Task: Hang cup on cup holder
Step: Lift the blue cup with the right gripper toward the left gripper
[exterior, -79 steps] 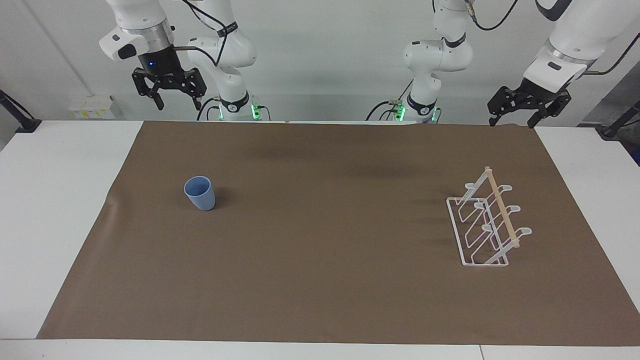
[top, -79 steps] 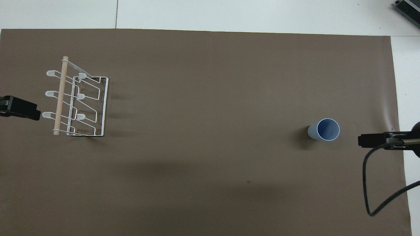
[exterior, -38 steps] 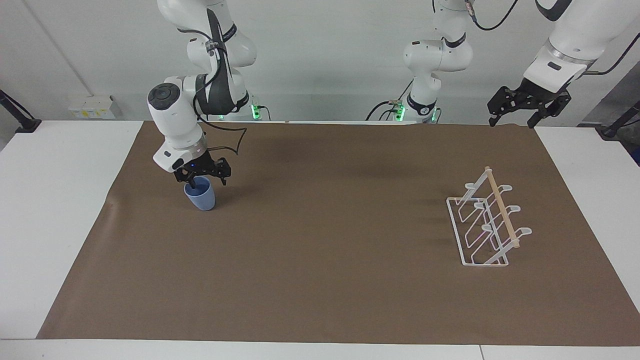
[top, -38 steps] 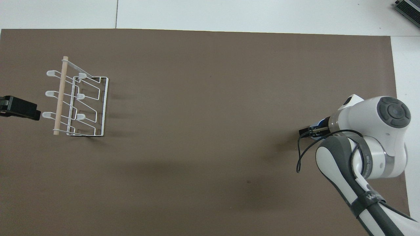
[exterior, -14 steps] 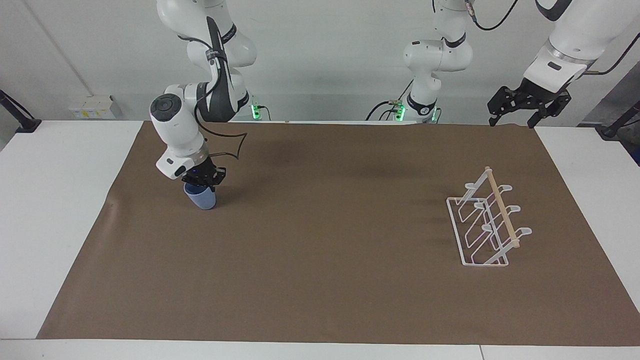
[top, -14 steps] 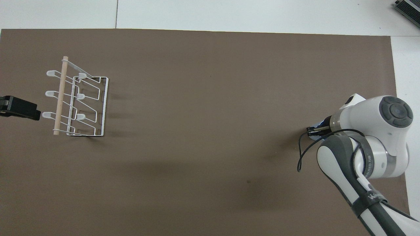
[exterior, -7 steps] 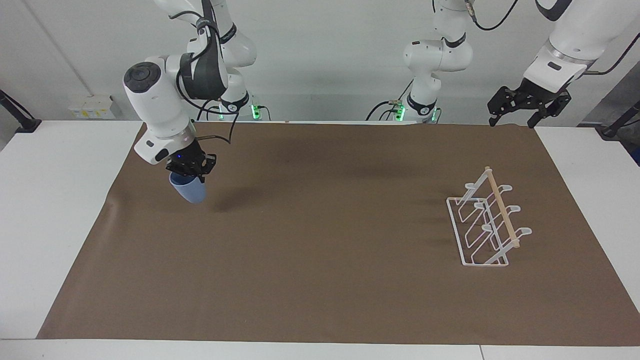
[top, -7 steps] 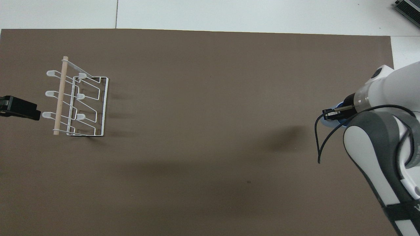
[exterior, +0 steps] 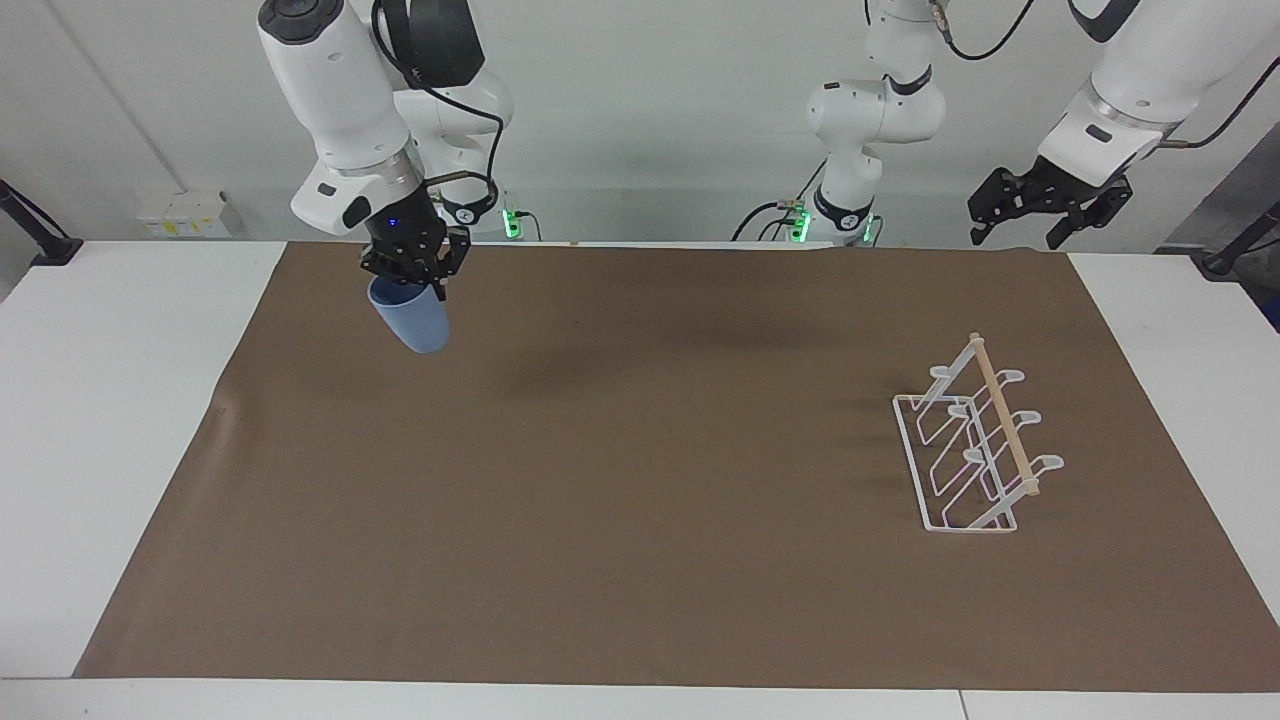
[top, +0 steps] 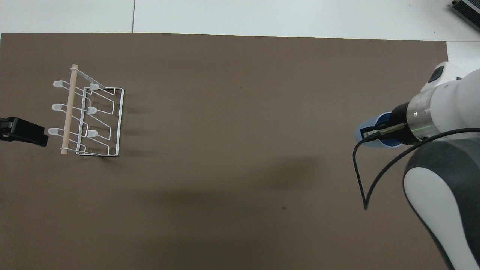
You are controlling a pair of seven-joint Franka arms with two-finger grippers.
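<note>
The light-blue cup (exterior: pixel 412 318) hangs tilted in the air, well above the brown mat at the right arm's end of the table. My right gripper (exterior: pixel 408 282) is shut on its rim; from overhead the wrist covers most of the cup (top: pixel 365 129). The white wire cup holder (exterior: pixel 975 445) with its wooden dowel stands on the mat at the left arm's end, and no cup hangs on its prongs (top: pixel 88 116). My left gripper (exterior: pixel 1040 215) waits open, raised above the table's edge by its own base; only its tip (top: pixel 26 131) shows overhead, beside the holder.
A brown mat (exterior: pixel 640 560) covers most of the white table (exterior: pixel 110 400). A black cable (top: pixel 362 176) loops down from the right wrist. Nothing else lies on the mat between cup and holder.
My right gripper has lifted the cup off the mat and carried it upward and a little away from the robots, tilting it. The left arm has barely moved.
</note>
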